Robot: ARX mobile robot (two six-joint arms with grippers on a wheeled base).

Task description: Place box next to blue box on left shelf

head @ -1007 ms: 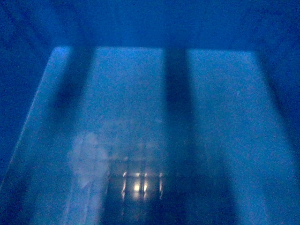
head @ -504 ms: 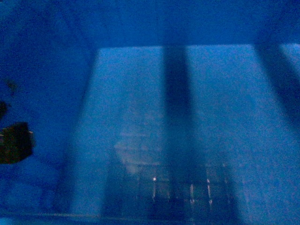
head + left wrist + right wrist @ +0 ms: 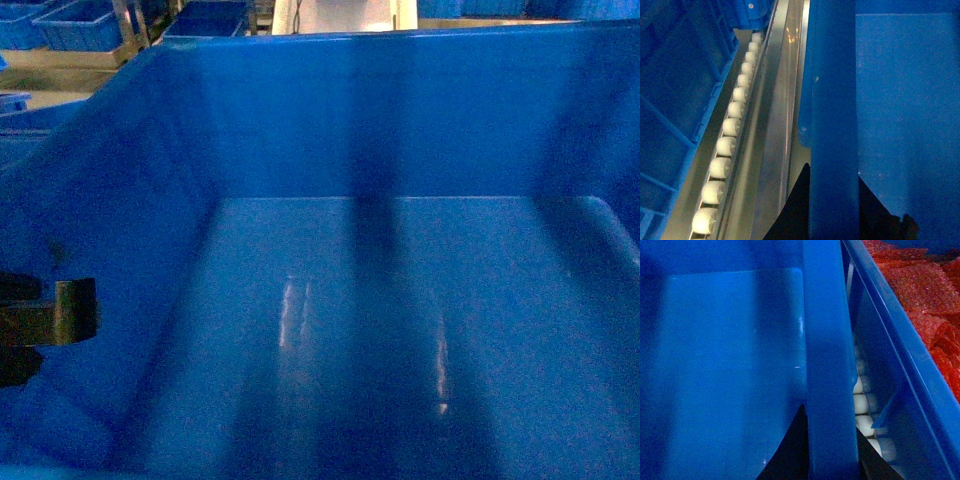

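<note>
Filling the head view, the box (image 3: 400, 300) sits on a roller track (image 3: 727, 145) between a blue crate (image 3: 675, 100) and another (image 3: 900, 365) holding red wrap (image 3: 925, 295). Left gripper (image 3: 832, 210) and right gripper (image 3: 832, 450) each pinch a box wall.

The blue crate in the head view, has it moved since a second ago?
Yes. The crate sits lower in view: its far rim now shows, with background shelves above it.

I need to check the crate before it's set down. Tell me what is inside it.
Nothing shows inside the box: its glossy floor is bare, with only shadows and light glints. The nearest strip of floor lies below the head view's edge, so it cannot be checked.
</note>
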